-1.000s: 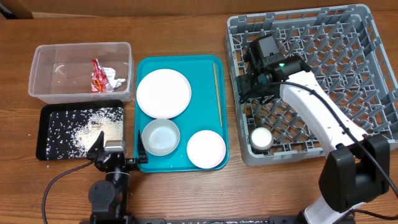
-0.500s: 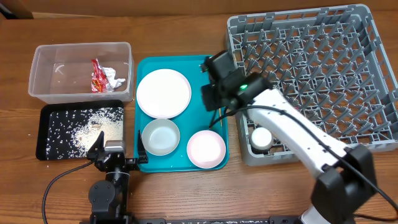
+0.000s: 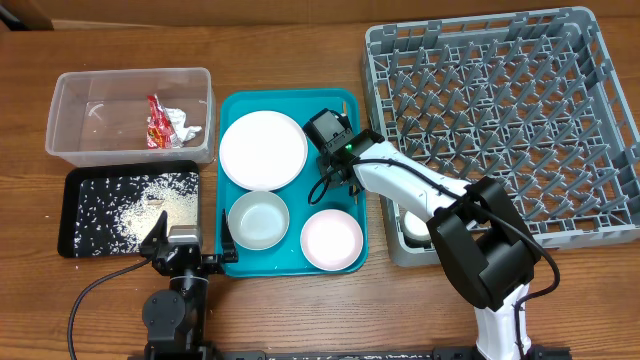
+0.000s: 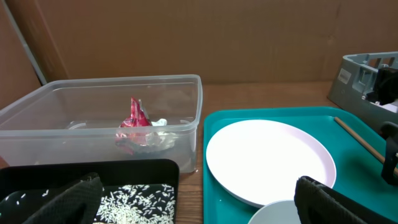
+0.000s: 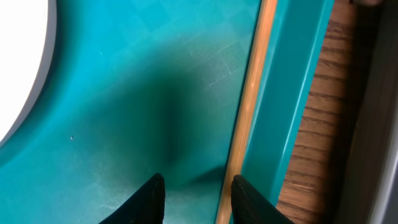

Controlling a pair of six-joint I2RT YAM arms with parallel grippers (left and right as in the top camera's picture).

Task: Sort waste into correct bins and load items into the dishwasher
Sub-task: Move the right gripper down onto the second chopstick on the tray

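My right gripper (image 3: 336, 178) (image 5: 199, 200) is partly closed, low over the right side of the teal tray (image 3: 290, 262). Its fingers straddle a thin wooden chopstick (image 5: 250, 106) (image 3: 346, 106) lying along the tray's right wall; only one chopstick shows. A white plate (image 3: 263, 150), a white bowl (image 3: 258, 220) and a light pink bowl (image 3: 331, 240) sit on the tray. The small white cup (image 3: 412, 228) stands in the grey dish rack (image 3: 520, 60), partly hidden by my arm. My left gripper (image 3: 186, 247) (image 4: 199, 206) is open and empty at the front.
The clear tub (image 3: 70, 90) holds the red-and-white wrapper (image 3: 157, 122) and the white tissue (image 3: 186, 128). The black tray (image 3: 72, 182) below it holds loose rice (image 3: 130, 212). The rack fills the right side of the table.
My right arm swung left from the dish rack to the teal tray and came down over the chopstick. The left arm has not moved.
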